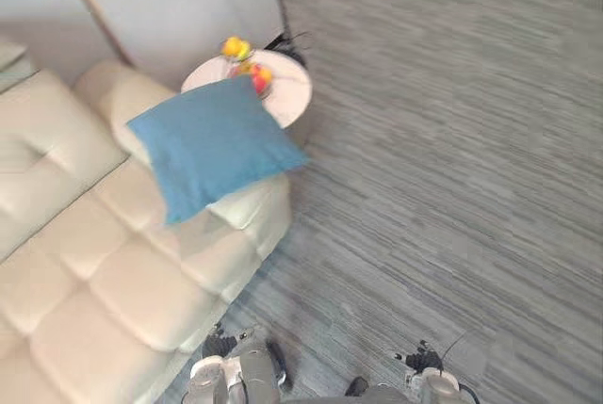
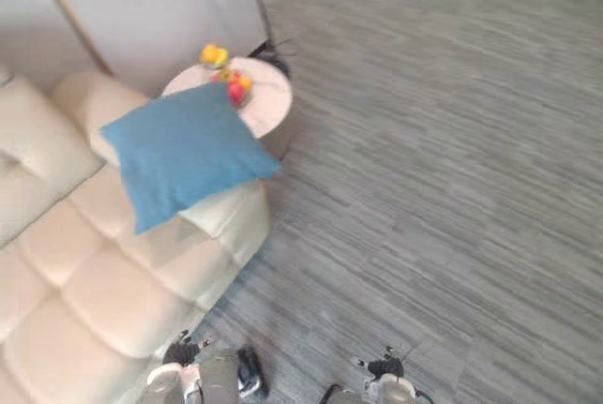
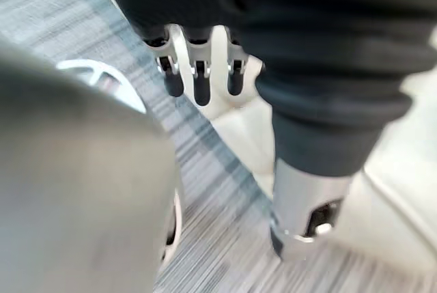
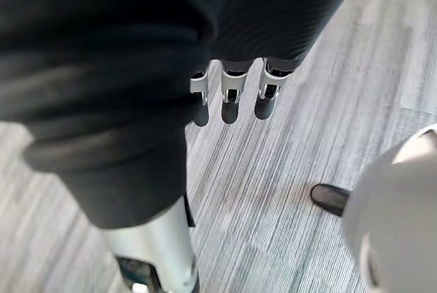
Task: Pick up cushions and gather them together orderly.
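Find the blue cushion (image 1: 212, 145) on the cream sofa's (image 1: 113, 272) arm, with the round table (image 1: 294, 95) just beside the sofa on grey carpet (image 1: 443, 159). Your left robot hand (image 3: 198, 82) and right robot hand (image 4: 229, 100) hang straight-fingered and empty.

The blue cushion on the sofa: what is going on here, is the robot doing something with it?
Nothing is being handled now. The blue cushion lies at the end of the cream sofa, next to a small round table with fruit. The robot's left hand and right hand hang low over the grey floor, fingers relaxed, holding nothing. The cushion is not yet picked up.
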Controlling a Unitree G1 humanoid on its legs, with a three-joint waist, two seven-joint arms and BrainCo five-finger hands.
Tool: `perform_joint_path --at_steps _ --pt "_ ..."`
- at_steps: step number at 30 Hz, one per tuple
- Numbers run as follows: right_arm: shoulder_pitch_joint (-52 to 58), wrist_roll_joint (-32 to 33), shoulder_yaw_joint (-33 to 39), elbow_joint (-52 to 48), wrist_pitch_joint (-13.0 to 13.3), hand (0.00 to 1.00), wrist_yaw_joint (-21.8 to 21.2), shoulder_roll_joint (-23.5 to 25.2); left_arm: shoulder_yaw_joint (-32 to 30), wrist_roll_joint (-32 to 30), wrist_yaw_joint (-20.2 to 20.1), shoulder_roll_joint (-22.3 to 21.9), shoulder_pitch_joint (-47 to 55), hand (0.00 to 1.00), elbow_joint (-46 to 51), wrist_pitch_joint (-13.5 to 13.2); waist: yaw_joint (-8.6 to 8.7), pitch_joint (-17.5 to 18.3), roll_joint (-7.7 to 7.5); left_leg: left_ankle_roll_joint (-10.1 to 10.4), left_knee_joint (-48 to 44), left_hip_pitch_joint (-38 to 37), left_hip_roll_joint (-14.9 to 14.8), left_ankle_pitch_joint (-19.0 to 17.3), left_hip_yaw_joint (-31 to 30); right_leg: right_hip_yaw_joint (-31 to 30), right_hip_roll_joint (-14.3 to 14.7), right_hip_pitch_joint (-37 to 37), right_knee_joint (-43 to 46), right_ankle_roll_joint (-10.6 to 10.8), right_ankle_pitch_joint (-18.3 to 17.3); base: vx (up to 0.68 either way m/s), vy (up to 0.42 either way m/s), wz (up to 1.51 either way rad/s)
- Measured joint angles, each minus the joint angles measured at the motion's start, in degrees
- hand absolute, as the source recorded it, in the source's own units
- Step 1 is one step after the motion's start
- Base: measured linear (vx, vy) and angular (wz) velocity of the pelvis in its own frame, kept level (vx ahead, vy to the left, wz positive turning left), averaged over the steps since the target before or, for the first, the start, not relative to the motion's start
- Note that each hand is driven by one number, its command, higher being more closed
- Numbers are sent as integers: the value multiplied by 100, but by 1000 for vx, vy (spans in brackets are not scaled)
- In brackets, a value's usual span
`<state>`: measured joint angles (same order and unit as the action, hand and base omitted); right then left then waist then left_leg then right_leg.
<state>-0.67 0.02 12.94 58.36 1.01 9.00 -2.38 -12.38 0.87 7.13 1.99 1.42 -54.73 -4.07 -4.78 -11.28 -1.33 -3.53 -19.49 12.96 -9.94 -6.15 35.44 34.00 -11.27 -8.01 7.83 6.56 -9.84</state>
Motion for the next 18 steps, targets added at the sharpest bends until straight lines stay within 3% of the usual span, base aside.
perform_joint_path --at_steps 3,5,6,7,9,11,14,15,16,18 --pt "-237 -20 -13 106 8 0 -18 107 0 -22 -14 171 -4 0 -86 -10 -35 12 -133 -150 22 -238 204 -169 -90 -12 -233 -113 426 23 313 355 155 27" --pt "-185 -27 -19 116 4 0 -19 95 11 -38 -13 176 -1 0 -173 -2 7 15 -122 -95 74 -658 303 -369 -301 -65 -591 -22 1611 79 446 326 128 55" --pt "-146 -65 -35 124 4 0 -27 109 45 -84 -13 211 5 0 -239 21 29 -9 -75 48 208 -978 328 -540 -562 -318 -814 224 2773 -81 390 291 30 67" --pt "-128 -76 -37 131 0 0 -43 126 64 -88 -18 258 10 0 -260 44 75 -16 -90 47 265 -1062 348 -542 -649 -465 -829 356 3099 -107 159 323 -32 79" --pt "-101 -132 -57 120 3 0 -64 87 85 -87 -10 304 36 0 -323 75 138 -13 -97 65 490 -1354 341 -536 -867 -705 -699 781 3500 -174 -322 244 -81 56" --pt "-84 -136 -161 120 3 0 -64 -20 109 -84 -11 286 52 0 -333 77 164 -41 -49 148 667 -1584 296 -511 -1038 -964 -428 1319 3126 -260 -536 197 -122 48" --pt "-28 -116 -163 73 13 0 -79 -3 110 -85 -8 242 31 0 -339 71 229 -71 -29 450 699 -1691 184 -524 -1484 -1985 214 1864 1686 -289 -225 201 -255 75" --pt "25 -121 -184 86 11 0 -91 5 98 -77 -4 234 33 0 -331 69 244 -63 -111 638 646 -1684 240 -587 -1667 -2425 337 1883 1112 -264 148 200 -330 103" --pt "46 -112 -171 104 13 0 -118 3 102 -87 1 252 6 0 -368 68 274 -66 -233 827 548 -1726 327 -706 -1975 -2635 329 1830 1098 -404 573 205 -335 100" --pt "32 -122 -133 90 13 0 -113 -72 102 -103 0 31 -7 0 -384 52 232 24 18 951 557 -1686 134 -706 -2220 -2365 423 1817 1226 -436 282 193 -261 63"
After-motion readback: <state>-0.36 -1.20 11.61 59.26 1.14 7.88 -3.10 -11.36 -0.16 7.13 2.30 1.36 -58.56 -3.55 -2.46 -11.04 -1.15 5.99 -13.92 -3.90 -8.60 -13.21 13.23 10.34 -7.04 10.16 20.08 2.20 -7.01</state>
